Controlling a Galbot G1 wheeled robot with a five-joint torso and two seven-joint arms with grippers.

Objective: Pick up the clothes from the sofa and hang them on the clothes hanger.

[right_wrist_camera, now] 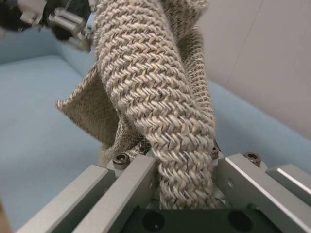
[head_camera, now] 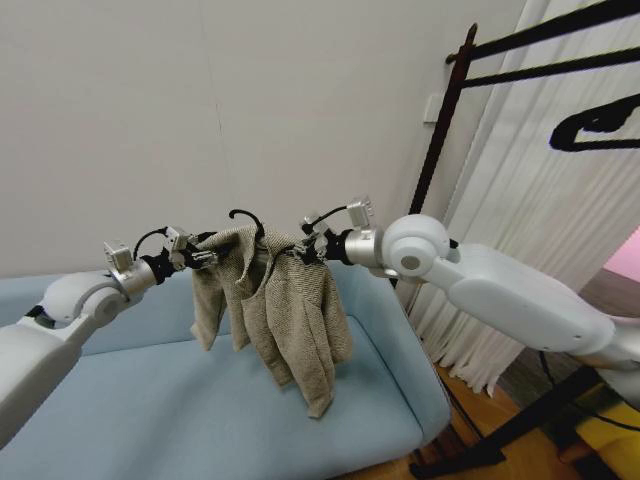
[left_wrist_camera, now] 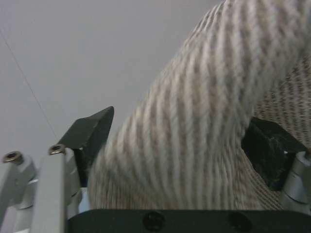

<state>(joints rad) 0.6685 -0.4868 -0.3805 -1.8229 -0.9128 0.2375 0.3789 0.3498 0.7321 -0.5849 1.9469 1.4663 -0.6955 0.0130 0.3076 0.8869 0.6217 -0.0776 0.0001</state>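
1. Facing a plain pale wall (head_camera: 250,100), with a light-blue sofa (head_camera: 150,400) below. Off to the right, a dark clothes rack (head_camera: 440,130) against a white curtain (head_camera: 540,220), and high on the rack a bare black hanger (head_camera: 600,125).
2. Holding a beige knit sweater (head_camera: 290,310) up in the air over the sofa seat, apparently clear of the cushions and between both arms. Seemingly on a hanger of its own, judging by the black hook (head_camera: 245,218) rising at the collar.
3. With the left gripper (head_camera: 205,257): open around one shoulder, dark pads (left_wrist_camera: 92,133) loosely to either side of a thick fold of knit.
4. With the right gripper (head_camera: 310,245): closed tight on the other shoulder, with a roll of weave squeezed between the metal fingers (right_wrist_camera: 126,189).
5. Probably light, soft and floppy, sagging from the one hold with sleeves and hem dangling free. Neither fragile nor slippery; easy to grip thanks to the coarse weave, though apt to stretch or snag.
6. Best taken at the shoulders, over the stiffer hanger presumably beneath. Lower down, only loose cloth to pinch. For hooking onto the rack, worth carrying both holds level to hold the hook upright.
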